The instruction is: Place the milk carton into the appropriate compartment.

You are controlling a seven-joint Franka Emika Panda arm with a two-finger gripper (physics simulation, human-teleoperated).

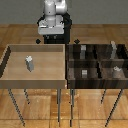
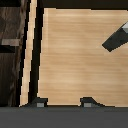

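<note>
Light tan bin floor point(image 2: 75, 55) fills the frame; milk carton point(image 2: 117, 39) standing on it, dark bin wall point(image 2: 12, 45) alongside, fingertips point(image 2: 40, 103) apart.

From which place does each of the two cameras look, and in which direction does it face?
Exterior view: sits off the arm, in front of the two bins, looking slightly down at the tan bin, the milk carton, the dark bin and the arm.
Wrist view: sits on the wrist, looking straight down at the tan floor; only the fingertips and the grey body edge of the tool show.
Shared: the milk carton and the tan bin.
</note>
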